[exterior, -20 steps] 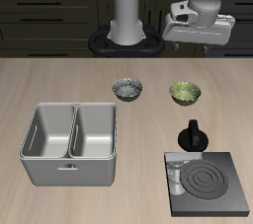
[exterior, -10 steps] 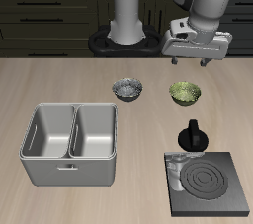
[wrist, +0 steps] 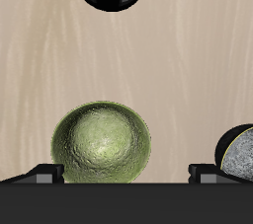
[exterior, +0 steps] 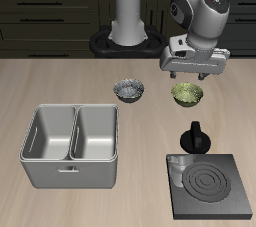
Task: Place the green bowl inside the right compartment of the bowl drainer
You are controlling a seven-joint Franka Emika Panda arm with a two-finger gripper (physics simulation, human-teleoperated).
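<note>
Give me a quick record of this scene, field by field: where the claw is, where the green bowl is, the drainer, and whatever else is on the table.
claw: above the green bowl, fingers apart, holding nothing
green bowl: upright on the table, not yet gripped
bowl drainer: near the table's front edge, both wells empty
right compartment: empty
grey bowl: on the table beside the green bowl, apart from it
black knob-topped object: between the green bowl and the stove plate
stove plate: at the front edge
task step: bowl not yet picked up

You have brought the gripper (exterior: 194, 74) down and forward from high at the back; it now hangs just above the green bowl (exterior: 187, 94), fingers spread.
</note>
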